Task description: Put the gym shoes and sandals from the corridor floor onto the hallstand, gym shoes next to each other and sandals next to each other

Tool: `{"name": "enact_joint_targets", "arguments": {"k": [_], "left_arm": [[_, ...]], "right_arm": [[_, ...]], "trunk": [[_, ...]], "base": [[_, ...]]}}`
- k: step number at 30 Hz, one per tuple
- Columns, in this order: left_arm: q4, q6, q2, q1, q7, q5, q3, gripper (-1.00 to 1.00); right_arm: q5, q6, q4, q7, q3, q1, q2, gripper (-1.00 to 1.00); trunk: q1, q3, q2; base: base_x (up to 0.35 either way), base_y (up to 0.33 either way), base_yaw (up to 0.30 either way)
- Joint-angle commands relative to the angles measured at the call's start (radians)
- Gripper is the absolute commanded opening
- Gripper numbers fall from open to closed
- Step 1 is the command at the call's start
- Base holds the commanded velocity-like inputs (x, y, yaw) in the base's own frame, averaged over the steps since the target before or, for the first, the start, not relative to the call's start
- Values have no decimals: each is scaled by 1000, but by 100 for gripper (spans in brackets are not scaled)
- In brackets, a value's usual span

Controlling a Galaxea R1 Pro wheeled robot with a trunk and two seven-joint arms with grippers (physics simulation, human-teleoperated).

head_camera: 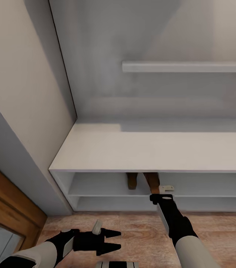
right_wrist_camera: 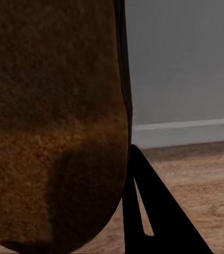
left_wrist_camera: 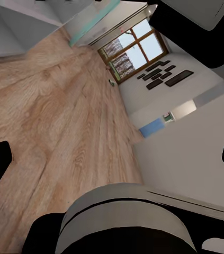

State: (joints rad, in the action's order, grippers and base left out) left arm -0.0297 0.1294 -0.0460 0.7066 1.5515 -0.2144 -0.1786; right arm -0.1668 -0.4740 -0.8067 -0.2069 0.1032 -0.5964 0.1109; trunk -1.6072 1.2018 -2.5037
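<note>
1. Across the upper and middle frame of the head view: the hallstand, pale grey-white, with a tall back panel, one upper shelf at upper right, a wide bench top, and two open shelf levels below it.
2. Lower frame, head view: the corridor floor, light brown planks. It also shows in the left wrist view, running off toward a window.
3. Left edge, head view: beige wall, with a wooden door frame at lower left.
4. Centre of the upper open level: two sandals. One sandal lies on the shelf. The other sandal sits just right of it, apart from it, heel end toward the shelf's front edge.
5. Right gripper, centre-right: reaches in at the shelf's front edge, closed on the second sandal. The right wrist view shows a brown sole pressed against a black finger.
6. Left gripper, bottom centre: low over the floor, fingers spread wide, holding nothing.
</note>
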Motion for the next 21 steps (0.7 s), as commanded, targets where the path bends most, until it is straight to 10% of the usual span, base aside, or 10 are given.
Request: {"name": "enact_joint_targets", "arguments": {"k": [1, 21], "left_arm": [[1, 11, 0, 1, 1, -10, -9, 100], [1, 10, 0, 1, 1, -10, -9, 100]], "right_arm": [[-7, -6, -2, 3, 3, 0, 1, -100], [-7, -6, -2, 3, 3, 0, 1, -100]], "trunk": [[0, 1, 0], [0, 1, 0]], "base": [[321, 0, 0], [106, 0, 0]]}}
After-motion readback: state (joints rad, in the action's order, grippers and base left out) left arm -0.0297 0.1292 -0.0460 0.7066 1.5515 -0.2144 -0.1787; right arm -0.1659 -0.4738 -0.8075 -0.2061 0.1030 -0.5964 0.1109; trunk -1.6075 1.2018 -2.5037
